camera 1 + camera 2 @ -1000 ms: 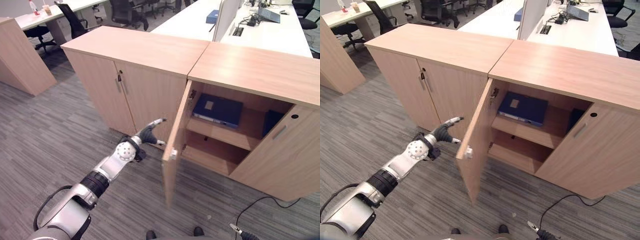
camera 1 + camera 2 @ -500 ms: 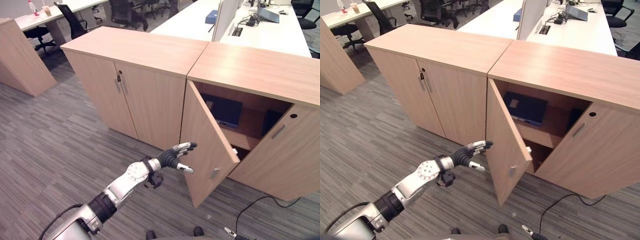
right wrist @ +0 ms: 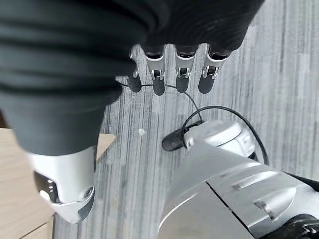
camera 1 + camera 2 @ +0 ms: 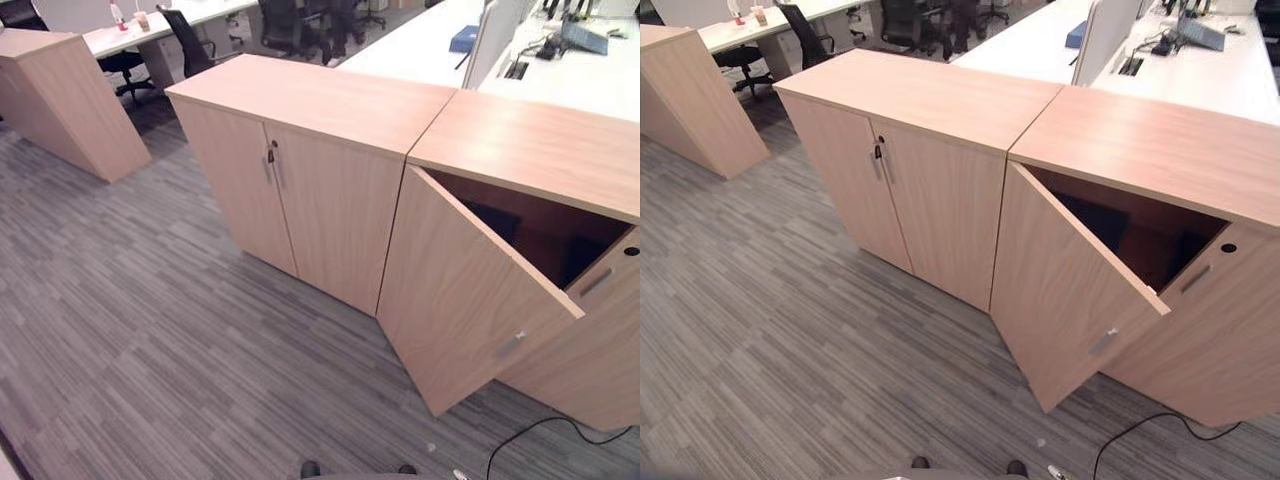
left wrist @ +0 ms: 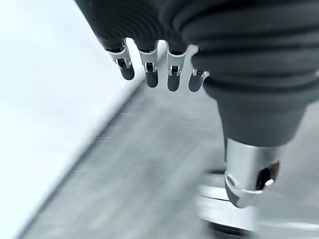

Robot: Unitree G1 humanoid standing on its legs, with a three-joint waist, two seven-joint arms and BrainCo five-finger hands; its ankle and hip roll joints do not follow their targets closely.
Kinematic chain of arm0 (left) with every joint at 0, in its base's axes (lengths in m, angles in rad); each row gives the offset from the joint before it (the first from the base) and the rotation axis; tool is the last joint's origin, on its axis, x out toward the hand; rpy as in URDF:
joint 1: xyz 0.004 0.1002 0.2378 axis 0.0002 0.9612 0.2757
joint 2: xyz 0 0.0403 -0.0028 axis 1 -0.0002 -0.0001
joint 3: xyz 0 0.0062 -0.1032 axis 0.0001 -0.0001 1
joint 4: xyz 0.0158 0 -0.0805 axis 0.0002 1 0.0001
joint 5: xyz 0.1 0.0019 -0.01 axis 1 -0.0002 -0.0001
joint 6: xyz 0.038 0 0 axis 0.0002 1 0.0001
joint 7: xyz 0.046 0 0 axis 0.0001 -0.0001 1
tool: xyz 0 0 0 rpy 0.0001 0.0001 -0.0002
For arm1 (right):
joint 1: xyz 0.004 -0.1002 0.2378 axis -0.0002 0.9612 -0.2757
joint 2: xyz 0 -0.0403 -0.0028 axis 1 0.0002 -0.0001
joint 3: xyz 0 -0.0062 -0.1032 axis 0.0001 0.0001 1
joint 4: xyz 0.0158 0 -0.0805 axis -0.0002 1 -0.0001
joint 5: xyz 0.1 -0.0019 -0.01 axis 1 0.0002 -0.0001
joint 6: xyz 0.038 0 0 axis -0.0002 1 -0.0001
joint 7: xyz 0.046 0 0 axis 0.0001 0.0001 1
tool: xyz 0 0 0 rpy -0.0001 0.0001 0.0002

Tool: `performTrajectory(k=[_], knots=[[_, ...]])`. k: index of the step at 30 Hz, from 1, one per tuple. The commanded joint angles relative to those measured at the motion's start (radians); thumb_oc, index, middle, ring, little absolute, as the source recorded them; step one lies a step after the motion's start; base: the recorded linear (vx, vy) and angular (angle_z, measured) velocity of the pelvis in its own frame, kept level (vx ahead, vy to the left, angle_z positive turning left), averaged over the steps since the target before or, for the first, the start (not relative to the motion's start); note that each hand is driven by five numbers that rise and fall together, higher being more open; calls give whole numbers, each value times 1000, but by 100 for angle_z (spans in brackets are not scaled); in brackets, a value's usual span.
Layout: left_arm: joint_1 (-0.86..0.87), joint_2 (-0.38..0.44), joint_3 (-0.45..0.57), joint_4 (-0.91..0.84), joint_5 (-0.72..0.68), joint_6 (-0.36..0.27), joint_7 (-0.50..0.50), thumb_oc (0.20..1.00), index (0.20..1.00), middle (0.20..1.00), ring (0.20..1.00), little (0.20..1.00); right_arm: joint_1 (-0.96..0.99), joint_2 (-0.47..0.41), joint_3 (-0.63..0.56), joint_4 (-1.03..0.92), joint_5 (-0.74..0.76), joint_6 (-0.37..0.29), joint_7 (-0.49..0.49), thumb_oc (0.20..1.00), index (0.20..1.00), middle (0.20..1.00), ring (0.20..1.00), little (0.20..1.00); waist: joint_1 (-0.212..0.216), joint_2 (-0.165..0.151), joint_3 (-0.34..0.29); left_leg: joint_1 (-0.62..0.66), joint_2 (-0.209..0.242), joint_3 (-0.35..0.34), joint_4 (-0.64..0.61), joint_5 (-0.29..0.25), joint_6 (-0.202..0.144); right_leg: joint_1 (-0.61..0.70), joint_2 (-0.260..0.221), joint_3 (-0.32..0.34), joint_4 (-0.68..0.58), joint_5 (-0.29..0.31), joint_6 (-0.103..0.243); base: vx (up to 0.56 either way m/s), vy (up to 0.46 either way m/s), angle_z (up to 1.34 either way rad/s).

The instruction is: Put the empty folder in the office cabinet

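The office cabinet (image 4: 1140, 150) stands at the right, a light wood unit. Its left door (image 4: 1060, 290) hangs ajar at an angle and covers most of the opening. Through the gap left above the door I see a dark interior with a dark blue shape (image 4: 1095, 215) on the shelf, too hidden to tell apart. My left hand (image 5: 152, 74) hangs over the grey floor in the left wrist view, fingers straight and holding nothing. My right hand (image 3: 158, 82) also points down at the carpet, fingers straight and empty.
A second wood cabinet (image 4: 920, 90) with both doors shut adjoins on the left. A third one (image 4: 60, 100) stands further left. White desks (image 4: 1200, 70) and office chairs (image 4: 195, 40) lie behind. Grey striped carpet (image 4: 180, 340) stretches in front.
The left arm has dropped out of the eye views. The cabinet's left door has swung further toward shut, hiding the folder on the shelf. The camera has shifted.
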Motion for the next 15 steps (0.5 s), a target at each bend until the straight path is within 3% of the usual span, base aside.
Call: performTrajectory(k=[1,5,9,10,14,15], knots=[[-41,25,-21,-236,14,-3,-6,1000,1000,1000,1000,1000,-62,4,6,18,18,0,-3,1000,1000,1000,1000,1000,-7,14,27,-29,-16,-52,13,-97,21,-85,-77,-35,32,54,86,-64,35,-23],[-78,25,-60,-261,12,-12,-10,1000,1000,1000,1000,1000,-81,14,29,44,-8,10,-4,1000,1000,1000,1000,1000,-5,10,53,-39,1,-27,13,-84,17,-128,-60,-95,90,74,79,-96,-13,-36],[-128,28,-116,-307,30,-25,11,1000,1000,1000,1000,1000,-93,16,50,44,-3,5,-2,1000,1000,1000,1000,1000,-4,29,71,-45,25,-25,13,-70,15,-118,-63,-91,184,17,66,-108,-29,-23],[-154,28,-154,-340,35,-37,31,1000,1000,1000,1000,1000,-95,14,60,42,-1,3,-2,1000,1000,1000,1000,1000,-1,40,68,-49,35,-25,13,-68,12,-95,-78,-87,240,-8,43,-155,-82,-3],[-177,31,-205,-423,60,-54,94,1000,1000,1000,1000,1000,-88,22,69,43,3,1,-24,1000,1000,1000,1000,1000,21,21,35,-60,27,-21,13,-60,9,-49,-102,-37,238,-2,49,-73,-110,6],[-185,31,-210,-432,69,-58,108,1000,1000,1000,1000,1000,-88,27,69,38,11,-3,-30,1000,1000,1000,1000,1000,26,13,26,-59,25,-21,13,-58,5,-16,-93,-43,201,-36,58,-27,-98,-16]])
